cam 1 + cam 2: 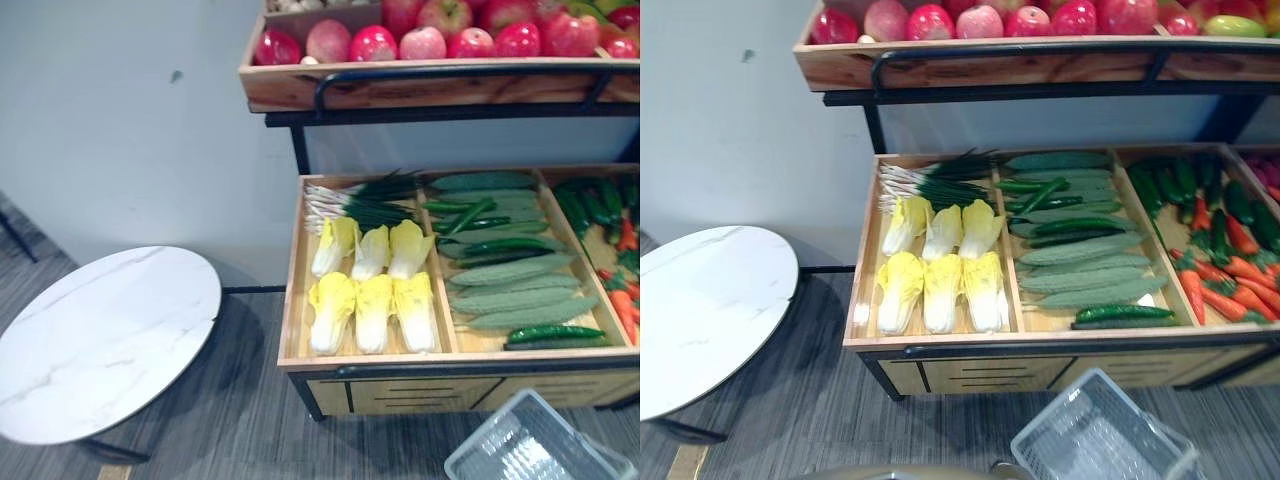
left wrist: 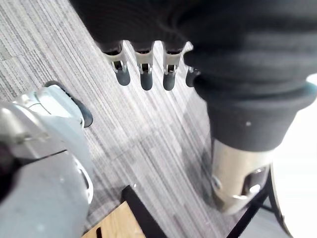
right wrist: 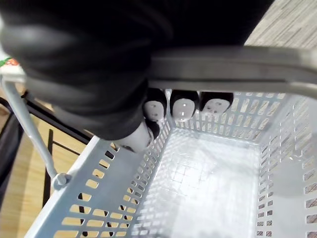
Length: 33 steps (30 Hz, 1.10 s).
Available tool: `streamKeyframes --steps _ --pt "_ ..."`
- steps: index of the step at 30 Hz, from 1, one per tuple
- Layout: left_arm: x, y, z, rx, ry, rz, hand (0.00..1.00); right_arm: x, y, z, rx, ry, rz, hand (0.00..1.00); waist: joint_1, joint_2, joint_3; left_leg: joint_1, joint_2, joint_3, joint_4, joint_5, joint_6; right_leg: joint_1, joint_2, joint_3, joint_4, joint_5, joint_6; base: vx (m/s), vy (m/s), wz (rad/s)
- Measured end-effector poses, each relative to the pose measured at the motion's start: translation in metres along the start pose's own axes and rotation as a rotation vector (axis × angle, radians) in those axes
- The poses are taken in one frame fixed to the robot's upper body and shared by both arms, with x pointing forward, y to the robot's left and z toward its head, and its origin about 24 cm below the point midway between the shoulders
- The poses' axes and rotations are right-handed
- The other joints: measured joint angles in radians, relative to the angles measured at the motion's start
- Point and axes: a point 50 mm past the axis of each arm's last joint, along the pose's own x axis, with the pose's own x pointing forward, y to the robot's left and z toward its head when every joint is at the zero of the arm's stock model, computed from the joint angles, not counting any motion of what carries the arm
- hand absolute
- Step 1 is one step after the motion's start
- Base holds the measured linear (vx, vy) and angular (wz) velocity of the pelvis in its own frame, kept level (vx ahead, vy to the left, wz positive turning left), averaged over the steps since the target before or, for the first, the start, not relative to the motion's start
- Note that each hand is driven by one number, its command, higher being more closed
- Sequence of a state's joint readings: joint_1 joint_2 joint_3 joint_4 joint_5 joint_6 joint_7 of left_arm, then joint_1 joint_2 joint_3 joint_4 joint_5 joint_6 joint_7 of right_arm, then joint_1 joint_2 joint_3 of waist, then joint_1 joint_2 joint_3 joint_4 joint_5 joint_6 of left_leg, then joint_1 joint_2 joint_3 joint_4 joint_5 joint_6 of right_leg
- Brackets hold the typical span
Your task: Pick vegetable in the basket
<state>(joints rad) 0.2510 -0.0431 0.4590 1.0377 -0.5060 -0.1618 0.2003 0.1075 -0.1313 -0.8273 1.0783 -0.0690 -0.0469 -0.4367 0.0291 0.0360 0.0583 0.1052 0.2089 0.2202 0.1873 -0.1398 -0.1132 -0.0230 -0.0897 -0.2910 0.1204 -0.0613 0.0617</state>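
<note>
A pale grey perforated basket (image 1: 1095,435) hangs low in front of the wooden vegetable crate (image 1: 295,290), and it is empty inside (image 3: 208,173). My right hand (image 3: 183,106) is curled round the basket's handle (image 3: 237,69). The crate holds yellow-white cabbages (image 1: 372,300), green onions (image 1: 360,200), dark cucumbers (image 1: 555,335), pale bumpy gourds (image 1: 510,290) and, further right, orange carrots (image 1: 1230,285). My left hand (image 2: 146,74) hangs over the grey carpet with relaxed fingers, its thumb (image 2: 74,104) apart, and holds nothing.
A round white marble table (image 1: 100,340) stands to the left of the crate. Above the vegetables runs a shelf of red apples (image 1: 450,40) on a black frame (image 1: 300,150). A pale wall is behind; striped grey carpet (image 1: 230,420) lies between table and crate.
</note>
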Motion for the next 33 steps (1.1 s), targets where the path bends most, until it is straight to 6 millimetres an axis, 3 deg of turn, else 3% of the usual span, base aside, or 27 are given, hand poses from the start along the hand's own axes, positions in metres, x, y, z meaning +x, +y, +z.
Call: streamKeyframes --steps 4,6,8,11,14,17,21,23,28,33 --pt "0.003 0.003 0.008 -0.021 -0.013 0.056 0.0 0.002 -0.002 -0.003 0.036 0.043 -0.016 1.0 -0.001 0.002 0.0 0.022 -0.007 0.012 -0.098 0.038 -0.008 0.031 0.016 -0.029 -0.065 0.03 -0.013 -0.02 -0.032 0.23" --pt "0.005 -0.001 0.024 -0.059 -0.083 0.134 0.0 0.003 -0.005 -0.007 0.053 0.065 -0.023 1.0 -0.001 0.001 0.001 0.039 -0.011 0.01 -0.142 0.049 -0.011 0.056 0.024 -0.044 -0.118 0.059 -0.011 -0.03 0.029 0.23" --pt "0.004 -0.006 0.055 -0.119 -0.25 0.25 0.0 0.001 0.0 -0.005 0.041 0.054 -0.002 1.0 0.0 0.004 -0.002 0.038 -0.021 0.017 -0.159 0.049 -0.011 0.066 0.025 -0.04 -0.167 0.096 -0.009 -0.05 0.061 -0.04" --pt "-0.007 -0.024 0.105 -0.137 -0.494 0.262 0.0 -0.001 0.005 -0.004 0.012 0.031 0.02 1.0 -0.001 0.004 -0.001 0.037 -0.032 0.019 -0.187 0.048 -0.011 0.075 0.024 -0.037 -0.214 0.126 -0.008 -0.08 0.055 -0.03" --pt "-0.036 -0.059 0.149 -0.093 -0.802 0.166 0.0 -0.004 0.008 -0.004 -0.026 -0.014 0.041 1.0 -0.002 0.0 0.008 0.036 -0.042 0.02 -0.187 0.035 -0.004 0.082 0.018 -0.033 -0.233 0.143 -0.001 -0.06 0.026 0.01" --pt "-0.071 -0.088 0.17 -0.077 -1.017 0.033 0.0 -0.006 0.009 0.0 -0.055 -0.068 0.059 1.0 -0.004 0.007 0.008 0.034 -0.046 0.025 -0.182 0.016 -0.003 0.079 0.014 -0.025 -0.233 0.145 0.0 -0.02 0.03 -0.09" --pt "-0.11 -0.119 0.181 -0.08 -1.195 -0.171 0.0 -0.008 0.012 0.005 -0.074 -0.118 0.08 1.0 -0.021 0.012 0.007 0.036 -0.044 0.034 -0.183 0.012 -0.002 0.073 0.024 -0.012 -0.233 0.147 0.003 0.06 0.022 -0.08" --pt "-0.121 -0.129 0.182 -0.053 -1.239 -0.248 0.0 -0.009 0.016 0.007 -0.089 -0.14 0.094 1.0 -0.023 0.014 0.005 0.036 -0.041 0.048 -0.183 0.013 -0.006 0.062 0.03 0.005 -0.228 0.151 -0.002 0.1 0.018 -0.23" --pt "-0.142 -0.164 0.179 0.043 -1.301 -0.45 0.0 -0.01 0.019 0.011 -0.094 -0.173 0.107 1.0 -0.035 0.016 0.005 0.055 -0.044 0.075 -0.185 0.009 -0.002 0.058 0.035 0.039 -0.228 0.152 -0.002 0.09 0.027 -0.21" --pt "-0.154 -0.186 0.172 0.11 -1.312 -0.545 0.0 -0.015 0.03 0.021 -0.139 -0.253 0.167 1.0 -0.062 0.011 0.01 0.06 -0.054 0.104 -0.182 -0.006 0.003 0.039 0.031 0.084 -0.228 0.155 0.002 0.01 0.025 -0.26"
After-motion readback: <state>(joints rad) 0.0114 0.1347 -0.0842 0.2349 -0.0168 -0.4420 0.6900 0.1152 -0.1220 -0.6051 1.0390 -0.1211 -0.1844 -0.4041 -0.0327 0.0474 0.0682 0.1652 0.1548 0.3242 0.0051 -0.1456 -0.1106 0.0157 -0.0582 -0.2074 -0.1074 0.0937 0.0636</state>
